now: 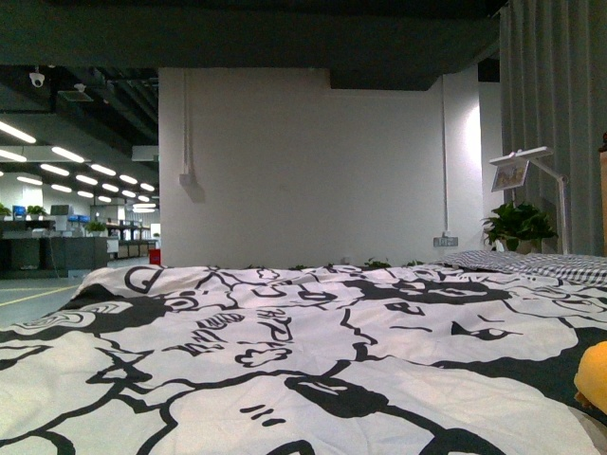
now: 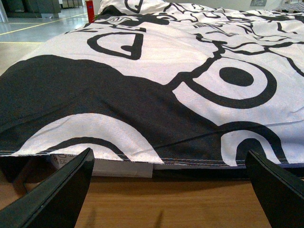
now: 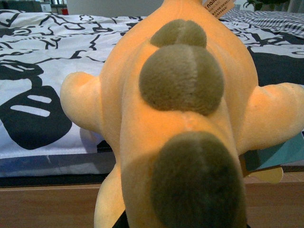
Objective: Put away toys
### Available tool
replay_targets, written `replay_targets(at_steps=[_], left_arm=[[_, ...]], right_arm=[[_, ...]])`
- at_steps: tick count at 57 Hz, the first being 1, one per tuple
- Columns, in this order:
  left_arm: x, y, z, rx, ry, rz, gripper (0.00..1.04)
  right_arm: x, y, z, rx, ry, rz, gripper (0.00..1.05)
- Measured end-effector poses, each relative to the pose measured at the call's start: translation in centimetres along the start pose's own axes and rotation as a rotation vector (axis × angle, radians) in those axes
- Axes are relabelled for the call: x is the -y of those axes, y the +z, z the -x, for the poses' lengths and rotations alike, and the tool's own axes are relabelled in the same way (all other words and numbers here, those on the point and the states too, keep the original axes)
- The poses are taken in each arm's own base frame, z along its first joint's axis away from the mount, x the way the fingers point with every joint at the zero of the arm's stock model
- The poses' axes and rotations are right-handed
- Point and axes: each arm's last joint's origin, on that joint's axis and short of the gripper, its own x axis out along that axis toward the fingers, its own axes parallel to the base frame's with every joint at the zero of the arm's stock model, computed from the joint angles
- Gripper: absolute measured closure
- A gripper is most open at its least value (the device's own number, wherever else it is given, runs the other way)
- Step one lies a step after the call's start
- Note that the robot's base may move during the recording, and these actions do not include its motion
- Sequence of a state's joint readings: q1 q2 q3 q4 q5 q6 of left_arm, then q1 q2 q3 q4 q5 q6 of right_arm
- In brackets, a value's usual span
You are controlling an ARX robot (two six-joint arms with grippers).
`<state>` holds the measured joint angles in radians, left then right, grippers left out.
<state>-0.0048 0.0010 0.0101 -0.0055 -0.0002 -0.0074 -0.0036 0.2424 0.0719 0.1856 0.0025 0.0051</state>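
Note:
The plush toy (image 3: 175,118), soft yellow-orange with olive-brown round patches down its back, fills the right wrist view. My right gripper is shut on it, and its fingers are almost wholly hidden under the plush at the view's lower edge. A paper tag (image 3: 217,5) hangs at the toy's far end. In the front view only an orange bulge of the plush toy (image 1: 594,376) shows at the right edge, above the duvet. My left gripper (image 2: 171,190) is open, its two dark fingers (image 2: 57,194) wide apart over the wooden bed frame (image 2: 166,204), with nothing between them.
A black-and-white patterned duvet (image 1: 285,351) covers the bed and overhangs its wooden edge (image 3: 47,204). A checked pillow (image 1: 531,263), a potted plant (image 1: 517,226) and a white lamp (image 1: 536,166) stand at the far right. A teal object (image 3: 278,156) lies beside the toy.

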Motion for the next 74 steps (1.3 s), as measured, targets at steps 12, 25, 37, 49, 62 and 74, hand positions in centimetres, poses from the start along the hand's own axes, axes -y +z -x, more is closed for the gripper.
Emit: replay_targets(at_steps=[12,25,37,49,62,74], left_arm=[[0.0,0.0,0.0,0.000,0.000,0.000,0.06],[0.0,0.0,0.0,0.000,-0.001,0.000,0.06],[0.0,0.0,0.0,0.000,0.000,0.000,0.06],[0.0,0.0,0.0,0.000,0.000,0.000,0.06],[0.0,0.0,0.0,0.000,0.000,0.000,0.06],[0.0,0.0,0.0,0.000,0.006,0.000,0.06]], right_arm=[[0.0,-0.5,0.3,-0.001,0.000,0.000,0.97],[0.0,-1.8,1.5,-0.008,0.002,0.002,0.97],[0.0,-1.7,1.5,-0.001,0.002,0.002,0.97],[0.0,-1.7,1.5,-0.002,0.002,0.002,0.97],[0.0,-1.7,1.5,-0.002,0.002,0.002,0.97],[0.0,-1.7,1.5,-0.002,0.012,0.002,0.97]])
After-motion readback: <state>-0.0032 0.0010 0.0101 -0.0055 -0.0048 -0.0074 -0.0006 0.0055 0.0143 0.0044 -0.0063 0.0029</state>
